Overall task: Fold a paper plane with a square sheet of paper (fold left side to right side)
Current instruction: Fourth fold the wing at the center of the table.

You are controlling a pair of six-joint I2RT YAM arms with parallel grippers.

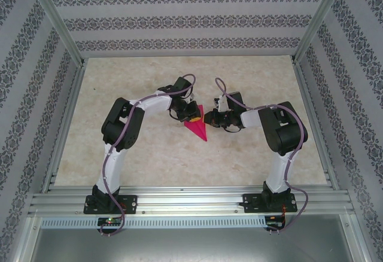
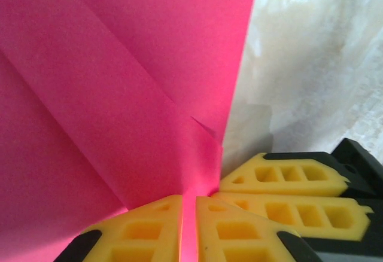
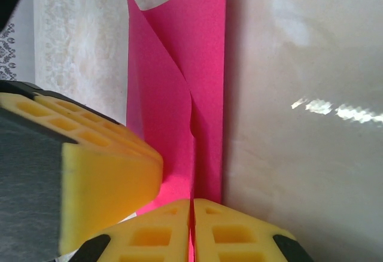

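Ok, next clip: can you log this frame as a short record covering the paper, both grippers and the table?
item: pink paper, creased and folded to a point, between the two grippers
left gripper: nearly shut, on top of the pink paper
right gripper: shut on the pink paper, close beside the left gripper
table: pale, marbled surface

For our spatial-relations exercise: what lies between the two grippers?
The folded pink paper, with the left gripper on top of it and its edge between the right gripper's fingers; the top view shows it.
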